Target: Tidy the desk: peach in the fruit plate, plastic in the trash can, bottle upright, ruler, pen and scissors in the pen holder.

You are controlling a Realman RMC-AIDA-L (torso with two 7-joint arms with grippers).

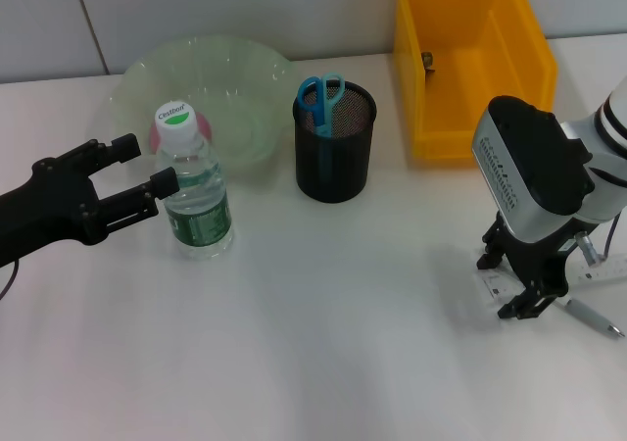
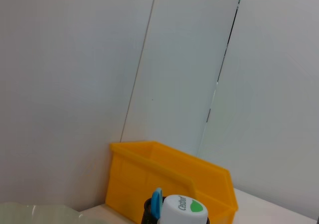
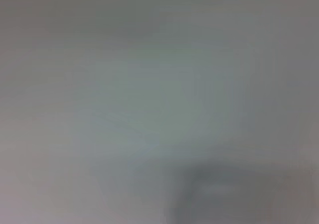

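Right gripper [image 1: 521,286] points straight down at the white table [image 1: 323,323], its black fingers standing on the near end of the clear ruler [image 1: 549,276]. Fingers appear set apart astride the strip, though they do not pinch it yet. Ruler is flat, thin, printed plastic, its long axis running from under the gripper toward the table's right edge. Pen [image 1: 594,317], slim and pale grey, lies just beside it on the robot's right, slanted. Both lie far nearer the right arm.

Left gripper [image 1: 137,178] is spread wide, one black finger touching the upright bottle [image 1: 194,191], which has clear ribbed plastic, a green label and a white cap. Behind the bottle sits the translucent fruit plate [image 1: 245,88], with something pink at its rim, probably the peach. Black mesh pen holder [image 1: 335,145] already holds blue-handled scissors [image 1: 319,96]. Yellow plastic bin [image 1: 470,59], presumably the trash can, stands beyond.
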